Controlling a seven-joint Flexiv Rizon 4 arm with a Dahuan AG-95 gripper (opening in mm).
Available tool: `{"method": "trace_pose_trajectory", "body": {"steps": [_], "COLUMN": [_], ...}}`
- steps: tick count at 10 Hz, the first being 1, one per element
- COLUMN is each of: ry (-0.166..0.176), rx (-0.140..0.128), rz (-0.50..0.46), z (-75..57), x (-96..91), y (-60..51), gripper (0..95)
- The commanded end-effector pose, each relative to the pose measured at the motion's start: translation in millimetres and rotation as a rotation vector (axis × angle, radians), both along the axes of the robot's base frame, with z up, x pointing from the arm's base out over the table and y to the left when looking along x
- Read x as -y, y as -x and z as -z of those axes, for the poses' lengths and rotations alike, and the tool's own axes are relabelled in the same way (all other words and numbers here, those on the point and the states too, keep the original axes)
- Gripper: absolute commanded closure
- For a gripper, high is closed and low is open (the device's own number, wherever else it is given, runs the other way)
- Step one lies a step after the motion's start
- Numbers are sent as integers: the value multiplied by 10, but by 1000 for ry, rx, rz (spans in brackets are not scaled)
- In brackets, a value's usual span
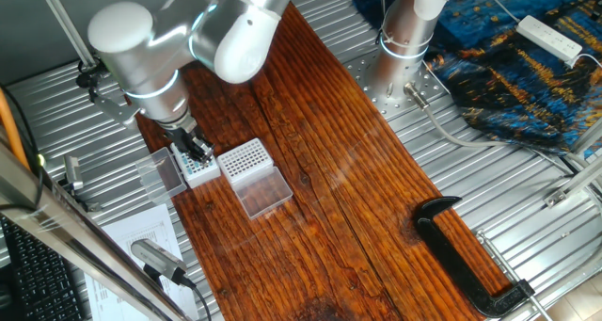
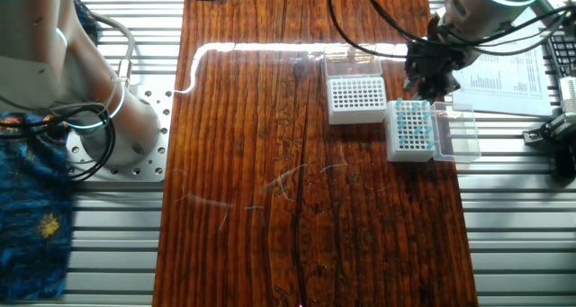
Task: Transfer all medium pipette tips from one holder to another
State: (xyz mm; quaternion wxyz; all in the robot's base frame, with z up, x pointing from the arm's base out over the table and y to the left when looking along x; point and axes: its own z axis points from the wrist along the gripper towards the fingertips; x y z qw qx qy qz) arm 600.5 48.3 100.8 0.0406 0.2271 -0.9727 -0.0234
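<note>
The holder with the medium pipette tips is the white-sided rack (image 1: 200,169) (image 2: 409,131). Teal tips (image 2: 412,127) fill part of its grid, and its smoky lid (image 1: 160,174) (image 2: 455,132) lies open beside it. The other holder, a clear-sided rack (image 1: 243,157) (image 2: 356,98), stands right next to it with its white grid showing no tips and its clear lid (image 1: 264,192) folded flat. My gripper (image 1: 199,153) (image 2: 425,86) hangs just above the tip rack with its dark fingers pointing down. The fingertips are too small and dark to show whether they hold a tip.
A black clamp (image 1: 467,257) lies on the wooden board's far end. A second arm's base (image 1: 406,37) (image 2: 101,118) stands beside the board, next to a blue cloth (image 1: 527,72) (image 2: 27,208) and a power strip (image 1: 550,37). Printed papers (image 1: 141,234) (image 2: 508,73) lie near the racks.
</note>
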Motion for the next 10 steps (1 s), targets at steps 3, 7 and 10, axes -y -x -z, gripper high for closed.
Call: {"method": "trace_pose_trajectory", "body": {"steps": [3,7,10], "ry": [2,3,5], "rx": [3,4,4], "rz": [3,4,22], "z": [55,100,137], "x": [36,53,17], "y": [45,94,108], "gripper": [760,760,760]}}
